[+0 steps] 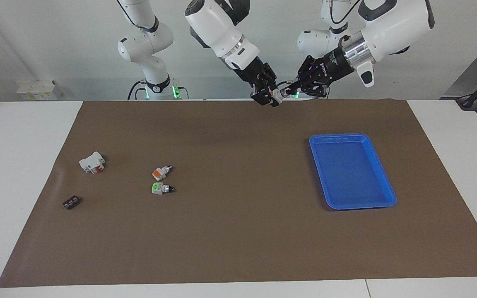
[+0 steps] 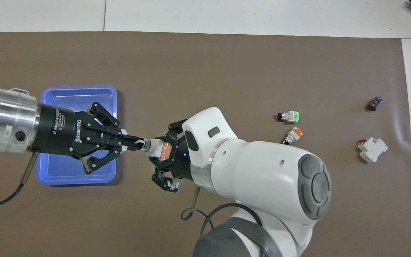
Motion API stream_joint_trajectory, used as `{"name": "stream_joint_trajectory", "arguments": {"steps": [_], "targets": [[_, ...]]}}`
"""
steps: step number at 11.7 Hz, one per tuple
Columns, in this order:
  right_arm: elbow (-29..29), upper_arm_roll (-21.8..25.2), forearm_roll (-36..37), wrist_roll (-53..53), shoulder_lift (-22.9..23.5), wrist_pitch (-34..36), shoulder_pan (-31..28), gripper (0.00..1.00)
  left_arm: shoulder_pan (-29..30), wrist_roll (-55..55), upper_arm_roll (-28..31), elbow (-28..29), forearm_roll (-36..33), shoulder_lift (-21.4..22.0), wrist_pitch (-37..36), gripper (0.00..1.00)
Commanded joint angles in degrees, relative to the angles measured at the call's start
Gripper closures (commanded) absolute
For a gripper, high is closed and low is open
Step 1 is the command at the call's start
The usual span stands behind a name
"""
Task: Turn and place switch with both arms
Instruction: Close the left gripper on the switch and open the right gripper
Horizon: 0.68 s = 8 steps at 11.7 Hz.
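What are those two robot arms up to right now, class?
Both arms hold one switch in the air between them. The right gripper clamps its whitish, orange-faced body; the left gripper pinches the knob end. They are over bare mat beside the blue tray, which holds nothing. Two other switches, a breaker and a small dark part lie toward the right arm's end.

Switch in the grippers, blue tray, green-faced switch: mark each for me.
switch (image 2: 161,149), overhead view, on its orange face between the two grippers.
blue tray (image 1: 381,167), facing view, on its rim toward the left arm's end.
green-faced switch (image 1: 157,188), facing view, on its green face.
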<state>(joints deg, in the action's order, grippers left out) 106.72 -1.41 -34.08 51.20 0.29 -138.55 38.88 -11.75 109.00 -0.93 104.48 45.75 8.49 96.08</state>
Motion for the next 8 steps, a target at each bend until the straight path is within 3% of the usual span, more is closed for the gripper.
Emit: {"name": "stream_joint_trajectory", "arguments": {"steps": [1, 8], "targets": [[1.8, -0.3, 1.2, -1.9, 0.5, 0.7, 0.8, 1.0, -0.2, 6.7, 0.3, -6.3, -0.6, -2.1, -0.4, 1.0], [1.7, -0.3, 1.2, -2.4, 0.5, 0.7, 0.9, 1.0, -1.0, 19.8, -0.6, -8.6, -5.9, -3.0, -1.0, 1.0]]}}
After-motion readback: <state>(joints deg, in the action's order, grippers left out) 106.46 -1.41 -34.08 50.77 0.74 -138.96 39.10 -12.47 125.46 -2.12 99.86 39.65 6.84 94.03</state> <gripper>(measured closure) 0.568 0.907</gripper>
